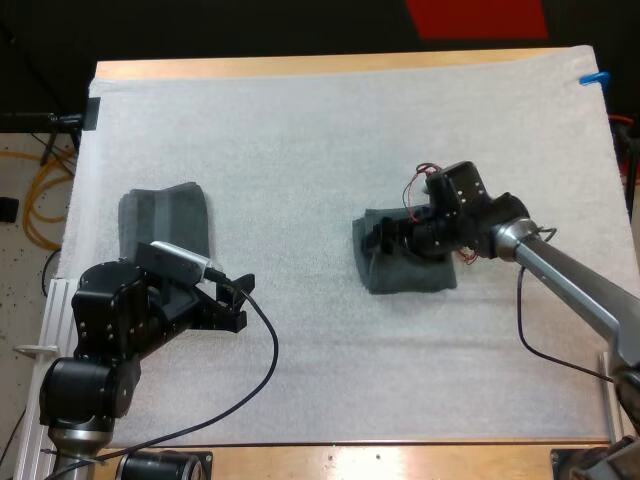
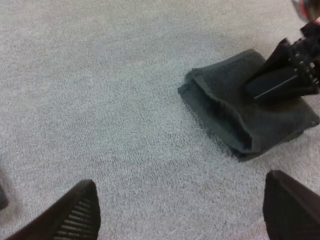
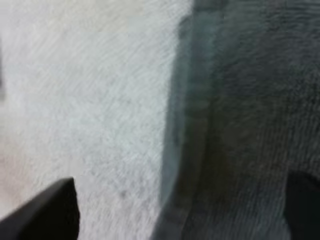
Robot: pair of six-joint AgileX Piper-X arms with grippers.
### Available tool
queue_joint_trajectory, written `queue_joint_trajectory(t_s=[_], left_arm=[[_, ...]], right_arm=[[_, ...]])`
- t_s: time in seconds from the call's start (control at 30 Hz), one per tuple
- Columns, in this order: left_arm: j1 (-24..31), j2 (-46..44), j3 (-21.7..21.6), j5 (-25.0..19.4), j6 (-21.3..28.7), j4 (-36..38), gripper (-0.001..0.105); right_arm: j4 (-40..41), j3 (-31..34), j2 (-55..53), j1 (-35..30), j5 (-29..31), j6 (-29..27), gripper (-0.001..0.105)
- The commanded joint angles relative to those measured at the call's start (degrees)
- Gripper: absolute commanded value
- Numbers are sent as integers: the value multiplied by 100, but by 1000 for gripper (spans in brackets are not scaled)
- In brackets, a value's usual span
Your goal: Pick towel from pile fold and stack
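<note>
A folded dark grey-green towel [image 1: 410, 268] lies on the white mat [image 1: 320, 130], right of centre. My right gripper [image 1: 385, 238] hovers low over its left part, open; its fingers stand apart, one over the towel [image 3: 250, 100] and one over the mat beside the towel's edge. In the right wrist view the gripper [image 3: 180, 210] straddles that edge. A second towel [image 1: 165, 218] lies at the left, partly hidden by my left arm. My left gripper [image 1: 238, 303] is open above bare mat, pointing toward the folded towel [image 2: 235, 110], with nothing between its fingers [image 2: 70, 215].
The mat covers nearly the whole wooden table [image 1: 300, 66]. From the left wrist, my right gripper [image 2: 285, 80] sits on top of the folded towel. Bare mat stretches between the two towels and along the far side.
</note>
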Motion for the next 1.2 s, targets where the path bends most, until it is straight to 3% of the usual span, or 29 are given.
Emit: queue_joint_trajectory(t_s=[0.0,0.6,0.87,0.93,1.17], left_arm=[[-3,-18,-43,-6,25,-8,66],[-3,27,-43,-1,25,-8,66],[-5,350,-43,38,-32,-50,67],[-32,546,-43,38,-94,-121,72],[-537,1449,-43,38,-803,-594,76]], right_arm=[[90,-75,-150,55,7,-126,82],[-99,-64,332,647,-217,-157,82],[1000,-61,-944,647,1157,-1208,82],[1394,-61,-1405,647,1563,-1486,82],[2184,-61,-2803,647,2345,-1730,82]])
